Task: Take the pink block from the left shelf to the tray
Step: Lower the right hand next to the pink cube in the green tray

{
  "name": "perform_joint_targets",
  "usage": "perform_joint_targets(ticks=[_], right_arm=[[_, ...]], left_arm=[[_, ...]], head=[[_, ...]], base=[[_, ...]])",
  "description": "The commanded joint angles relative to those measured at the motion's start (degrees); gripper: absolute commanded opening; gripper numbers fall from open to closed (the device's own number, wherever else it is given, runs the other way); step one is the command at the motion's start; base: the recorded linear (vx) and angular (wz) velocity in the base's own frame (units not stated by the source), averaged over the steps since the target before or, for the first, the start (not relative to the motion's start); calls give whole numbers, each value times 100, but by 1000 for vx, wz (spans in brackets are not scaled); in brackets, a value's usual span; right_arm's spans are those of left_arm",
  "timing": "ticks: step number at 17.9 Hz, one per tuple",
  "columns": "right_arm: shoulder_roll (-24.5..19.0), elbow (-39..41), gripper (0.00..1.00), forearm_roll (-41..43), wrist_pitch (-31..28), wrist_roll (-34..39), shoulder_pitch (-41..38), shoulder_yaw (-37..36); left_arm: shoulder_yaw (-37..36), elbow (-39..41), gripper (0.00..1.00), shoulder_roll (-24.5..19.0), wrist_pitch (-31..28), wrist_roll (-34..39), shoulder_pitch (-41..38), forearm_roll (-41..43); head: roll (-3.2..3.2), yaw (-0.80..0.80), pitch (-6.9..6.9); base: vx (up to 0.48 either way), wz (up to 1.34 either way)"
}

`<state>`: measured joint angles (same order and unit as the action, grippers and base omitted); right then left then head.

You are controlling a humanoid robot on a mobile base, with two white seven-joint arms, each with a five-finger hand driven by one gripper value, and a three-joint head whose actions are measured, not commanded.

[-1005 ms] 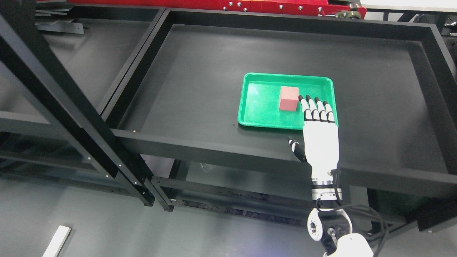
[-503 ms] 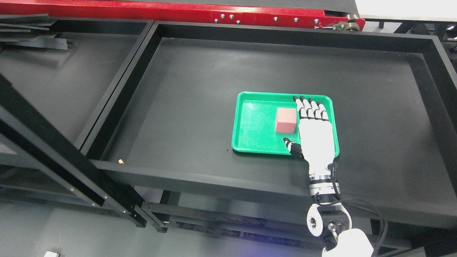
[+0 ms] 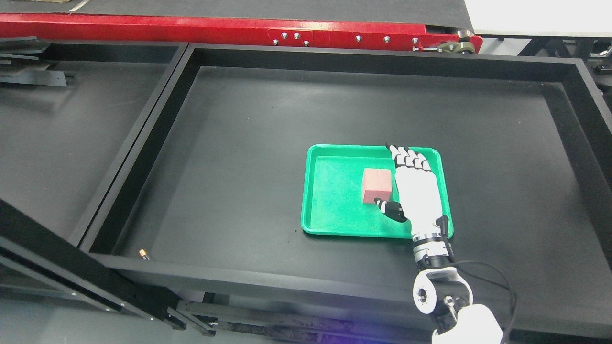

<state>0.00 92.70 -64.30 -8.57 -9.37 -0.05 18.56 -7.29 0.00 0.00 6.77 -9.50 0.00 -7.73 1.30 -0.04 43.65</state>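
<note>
Head view is showing the pink block [image 3: 377, 185] sitting inside the green tray [image 3: 334, 224], seemingly placed, the right hand [image 3: 415, 191] lying just beside it, fingers spread, gripping nothing.

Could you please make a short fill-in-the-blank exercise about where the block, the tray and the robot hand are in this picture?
1. The pink block lies inside the ____ tray.
2. The hand over the tray is the robot's ____ hand.
3. That hand is to the ____ of the block in the picture.
4. Its fingers are spread and grasp ____.

Missing words: green; right; right; nothing
</note>
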Motion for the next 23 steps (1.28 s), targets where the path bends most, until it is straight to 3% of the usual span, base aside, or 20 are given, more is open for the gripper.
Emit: perform_joint_targets(ticks=[1, 9, 23], right_arm=[[131, -216, 99, -108, 5, 31, 48, -19], [123, -419, 99, 127, 5, 681, 128, -19], [100, -823, 99, 330, -22, 945, 461, -1]], left_arm=[[0, 100, 100, -100, -1, 1, -114, 0], [0, 100, 100, -100, -1, 1, -114, 0], [0, 100, 100, -100, -1, 1, -114, 0]], head=[[0, 0, 0], [0, 0, 0], [0, 0, 0]], base=[[111, -25], [84, -13], [16, 0]])
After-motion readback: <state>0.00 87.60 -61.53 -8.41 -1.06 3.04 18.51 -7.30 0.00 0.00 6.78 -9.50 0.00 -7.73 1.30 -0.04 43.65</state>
